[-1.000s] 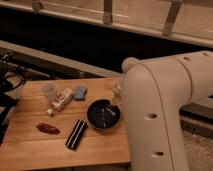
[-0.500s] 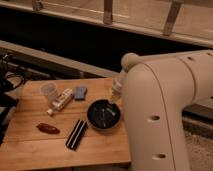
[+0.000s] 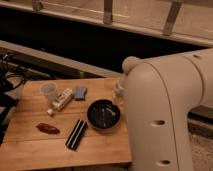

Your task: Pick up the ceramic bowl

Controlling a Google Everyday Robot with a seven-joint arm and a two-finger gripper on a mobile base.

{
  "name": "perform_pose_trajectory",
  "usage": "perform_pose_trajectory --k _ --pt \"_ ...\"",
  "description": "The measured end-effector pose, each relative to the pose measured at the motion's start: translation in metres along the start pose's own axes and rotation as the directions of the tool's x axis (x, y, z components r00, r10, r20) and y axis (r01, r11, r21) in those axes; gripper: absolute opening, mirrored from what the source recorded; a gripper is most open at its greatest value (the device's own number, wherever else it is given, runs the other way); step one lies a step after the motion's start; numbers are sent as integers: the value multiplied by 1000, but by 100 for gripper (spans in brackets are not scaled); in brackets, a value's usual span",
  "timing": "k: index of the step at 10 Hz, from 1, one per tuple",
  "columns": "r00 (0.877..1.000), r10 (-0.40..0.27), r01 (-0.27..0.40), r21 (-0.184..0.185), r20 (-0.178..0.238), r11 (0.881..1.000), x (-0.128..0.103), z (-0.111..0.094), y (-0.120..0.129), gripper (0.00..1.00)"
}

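The ceramic bowl (image 3: 103,114) is sitting right of centre on the wooden table (image 3: 30,150), just left of the big white arm filling the right of the frame. The gripper (image 3: 118,90) is hanging just above the bowl's upper-right rim; whether it is open or closed I cannot tell. To do this well, it should probably be coming straight down over that near rim, one side inside and one outside, and closing gently, since the glossy wall may be slipping. The black bar (image 3: 76,134) is lying near the bowl's lower left. Against half a second ago, the bowl is lying where it was and the arm is barely shifting.
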Motion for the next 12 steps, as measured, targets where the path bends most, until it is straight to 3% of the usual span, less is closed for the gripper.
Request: perform_pose_trajectory --k 3,7,10,12 --pt "1000 12 -12 52 10 999 0 9 -12 80" --pt "998 57 -57 66 -6 996 1 32 -33 80" --pt "994 75 -72 48 -77 996 4 57 -43 80" --pt "988 69 -68 11 -135 998 9 75 -49 80"
